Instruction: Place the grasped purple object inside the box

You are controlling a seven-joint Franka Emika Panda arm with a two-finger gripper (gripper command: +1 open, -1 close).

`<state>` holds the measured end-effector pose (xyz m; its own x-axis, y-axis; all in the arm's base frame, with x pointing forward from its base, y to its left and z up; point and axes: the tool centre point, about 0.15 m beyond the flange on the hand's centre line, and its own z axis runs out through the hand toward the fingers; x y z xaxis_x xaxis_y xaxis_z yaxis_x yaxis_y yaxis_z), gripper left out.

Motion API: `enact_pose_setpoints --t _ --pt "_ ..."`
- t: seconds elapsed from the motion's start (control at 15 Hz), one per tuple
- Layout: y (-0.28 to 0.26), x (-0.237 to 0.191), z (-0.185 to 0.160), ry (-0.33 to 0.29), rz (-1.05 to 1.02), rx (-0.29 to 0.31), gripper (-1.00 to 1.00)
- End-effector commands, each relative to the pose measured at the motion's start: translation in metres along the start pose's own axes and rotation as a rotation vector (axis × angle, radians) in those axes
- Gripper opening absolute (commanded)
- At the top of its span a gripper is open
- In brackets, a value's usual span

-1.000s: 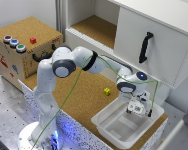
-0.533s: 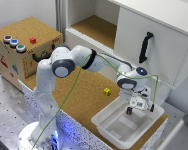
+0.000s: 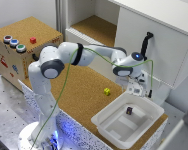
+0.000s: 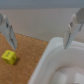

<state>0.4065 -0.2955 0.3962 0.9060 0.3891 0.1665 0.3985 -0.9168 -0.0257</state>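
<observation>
Released from lowered jaws, purple object point(image 3: 129, 110) sits inside box point(image 3: 108, 127).

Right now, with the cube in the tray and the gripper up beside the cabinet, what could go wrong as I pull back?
Two risks. The gripper hangs close to the white cabinet and its black handle, so a careless retreat might clip them. The purple cube lies in the tray near its far wall; the open fingers hold nothing, but dipping down could knock the tray. The yellow cube looks safely apart.
</observation>
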Motion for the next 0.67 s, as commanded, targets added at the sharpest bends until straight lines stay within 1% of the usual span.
enact_pose_setpoints --t 0.0,0.07,0.13,0.6 --pt "-0.092 -0.014 0.003 0.026 0.156 -0.128 1.0" --pt "-0.102 -0.014 0.013 -0.028 0.186 -0.144 1.0" --pt "-0.112 -0.012 0.02 -0.099 0.207 -0.219 1.0" --pt "-0.112 -0.012 0.02 -0.099 0.207 -0.219 1.0"
